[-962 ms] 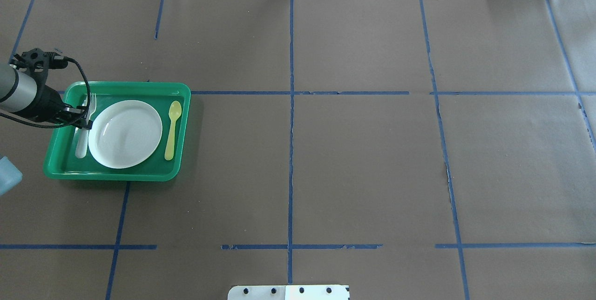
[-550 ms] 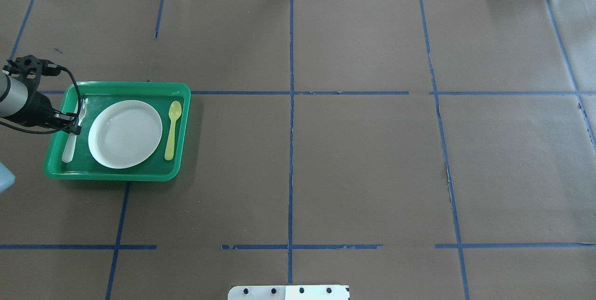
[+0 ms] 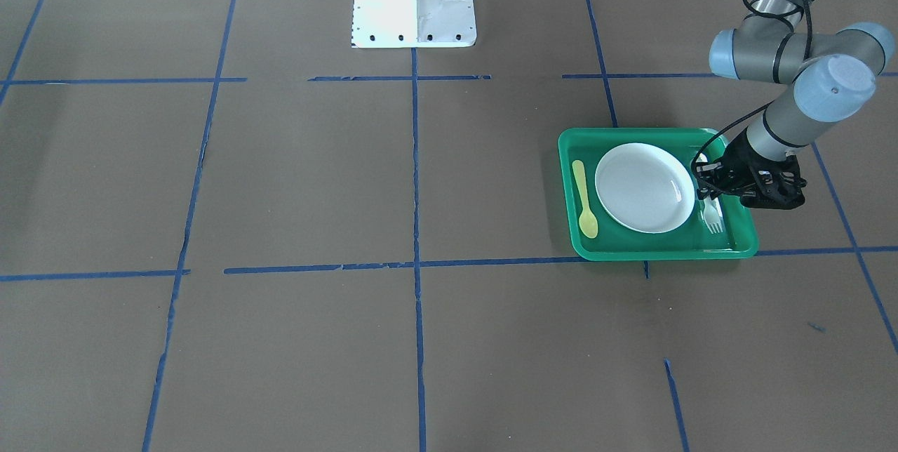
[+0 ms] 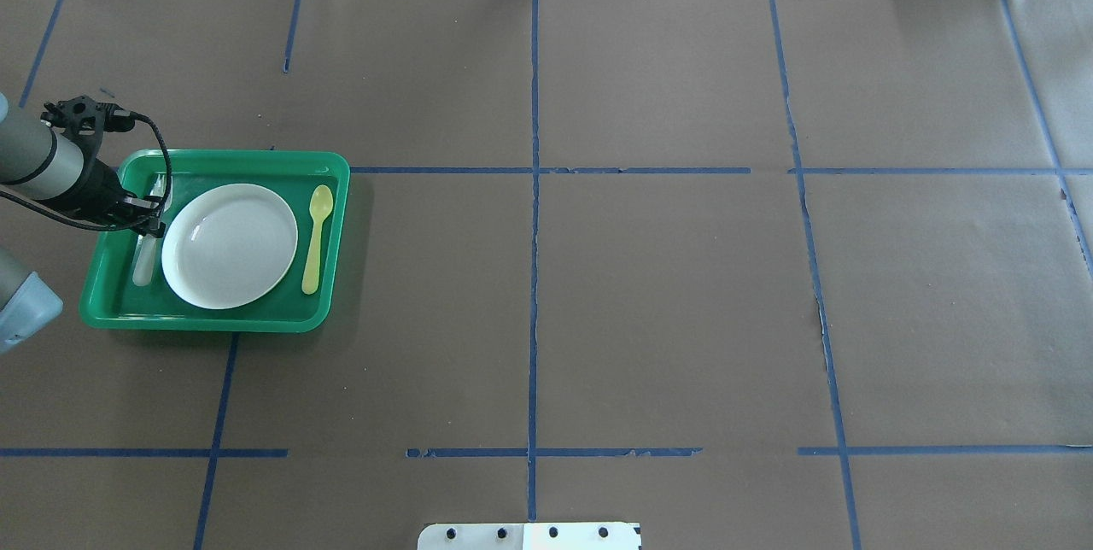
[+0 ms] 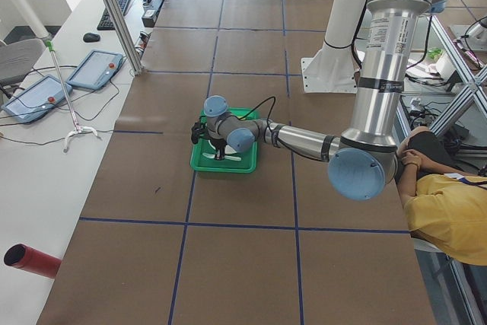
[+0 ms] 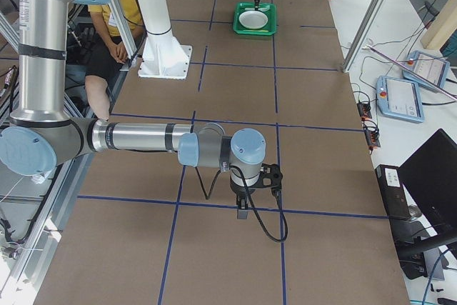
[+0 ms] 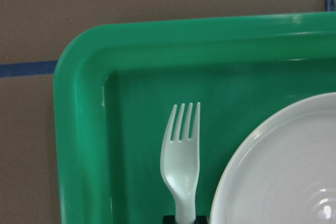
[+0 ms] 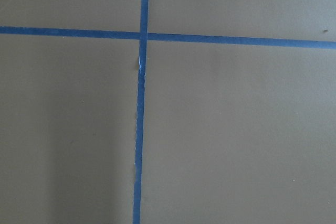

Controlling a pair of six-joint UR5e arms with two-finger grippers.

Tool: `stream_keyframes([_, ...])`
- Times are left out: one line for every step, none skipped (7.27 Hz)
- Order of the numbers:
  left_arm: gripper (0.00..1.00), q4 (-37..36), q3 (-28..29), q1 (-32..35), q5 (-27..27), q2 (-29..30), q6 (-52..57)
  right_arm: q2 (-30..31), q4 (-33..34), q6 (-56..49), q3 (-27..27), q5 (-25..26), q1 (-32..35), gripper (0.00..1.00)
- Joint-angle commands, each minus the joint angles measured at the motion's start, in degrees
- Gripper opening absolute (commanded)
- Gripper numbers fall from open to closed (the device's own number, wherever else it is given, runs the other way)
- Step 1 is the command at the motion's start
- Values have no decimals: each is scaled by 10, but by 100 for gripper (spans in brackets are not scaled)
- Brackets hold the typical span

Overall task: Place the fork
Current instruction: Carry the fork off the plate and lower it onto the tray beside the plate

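Note:
The pale plastic fork (image 7: 181, 156) is over the green tray (image 4: 213, 159), between the tray's left wall and the white plate (image 4: 229, 245), tines pointing away from the robot. My left gripper (image 4: 147, 224) is shut on the fork's (image 4: 143, 264) handle, about midway along it. In the front-facing view the gripper (image 3: 705, 184) stands over the fork (image 3: 713, 219) beside the plate (image 3: 644, 187). I cannot tell whether the fork touches the tray floor. My right gripper (image 6: 243, 213) hangs over bare table far from the tray; I cannot tell whether it is open or shut.
A yellow spoon (image 4: 316, 234) lies in the tray on the plate's other side. The robot's white base plate (image 4: 529, 535) is at the near table edge. A seated person in yellow (image 5: 449, 211) is beside the robot. Blue tape lines cross the brown table.
My left gripper, with the fork in it, swung left toward the tray's wall, then came back right toward the plate. Plate and spoon have not moved.

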State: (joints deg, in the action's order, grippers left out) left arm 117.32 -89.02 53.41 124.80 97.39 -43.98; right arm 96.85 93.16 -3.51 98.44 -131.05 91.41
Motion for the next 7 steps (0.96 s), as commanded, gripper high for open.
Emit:
stream_keyframes([0,1,8,2,0,-1,3,0,0,0,0,0,0,100])
stream_keyframes([25,-1,7,2,0,-1,2,0,0,1,0,0,0,100])
stream_keyframes([39,0,4,6,-1,-2,4,0,0,0,0,0,0,100])
stream_keyframes([40,-2,2,19,0,-2,4,0,0,0,0,0,0,100])
stream_keyframes([40,-3,-9,33,3,-2,5,0,0,0,1,0,0,100])
stream_keyframes([40,-5,-18,42,3,-3,5,0,0,0,0,0,0,100])
stream_keyframes([40,-19,-59,72,5,-4,7,0,0,0,0,0,0,100])
